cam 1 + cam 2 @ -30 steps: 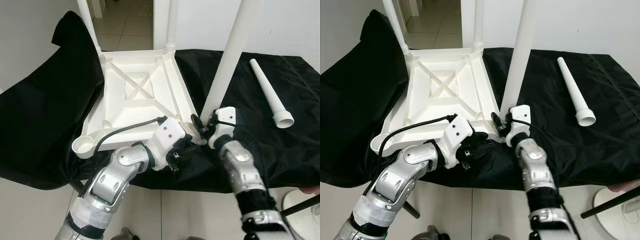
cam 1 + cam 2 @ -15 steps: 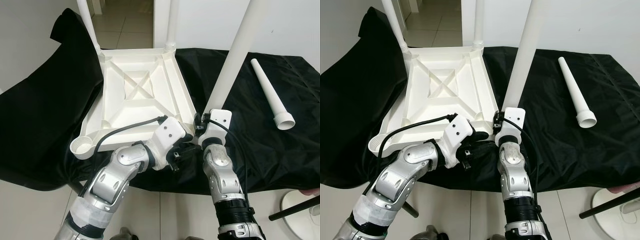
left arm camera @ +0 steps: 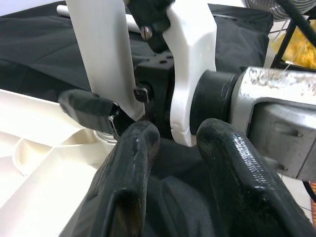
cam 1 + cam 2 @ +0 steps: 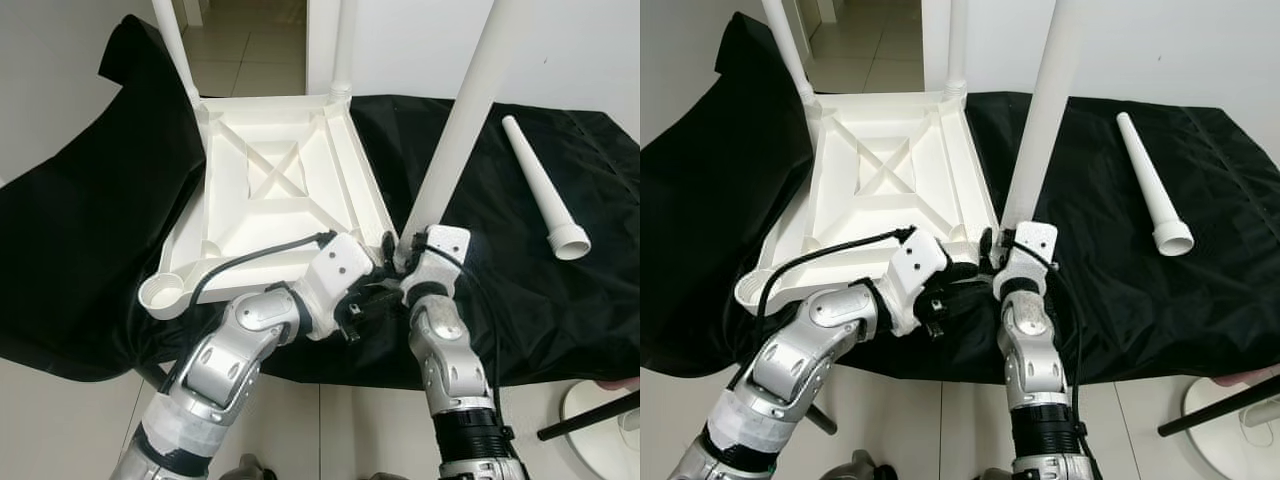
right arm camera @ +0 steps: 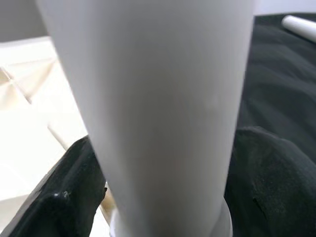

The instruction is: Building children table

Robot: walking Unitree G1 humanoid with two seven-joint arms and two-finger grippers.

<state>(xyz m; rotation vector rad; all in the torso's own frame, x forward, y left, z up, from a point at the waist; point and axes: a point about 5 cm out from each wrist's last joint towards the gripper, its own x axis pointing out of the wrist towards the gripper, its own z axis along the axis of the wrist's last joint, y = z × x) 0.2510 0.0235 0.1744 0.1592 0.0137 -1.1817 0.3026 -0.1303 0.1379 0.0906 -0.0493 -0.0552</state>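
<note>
The white table top [image 4: 270,190] lies upside down on a black cloth [image 4: 90,220]. Two white legs [image 4: 175,45] [image 4: 343,45] stand in its far corners. A third leg [image 4: 460,120] rises, leaning right, from the near right corner. My right gripper [image 4: 400,250] is shut on its base, and its black fingers [image 5: 64,197] flank the leg in the right wrist view. My left gripper [image 4: 365,300] sits just below that corner, open, with my right gripper, the leg and cloth behind its fingers [image 3: 133,163]. The near left socket [image 4: 163,293] holds nothing. A fourth leg [image 4: 545,190] lies loose at the right.
The cloth hangs over the front edge of the support near my arms. Tiled floor lies below. A white round base [image 4: 600,405] with a black pole [image 4: 590,415] stands at the lower right. A doorway opens behind the far legs.
My right forearm has swung left, from slanting out to the right to nearly straight under the wrist, still holding the leg's base. The left gripper has stayed put.
</note>
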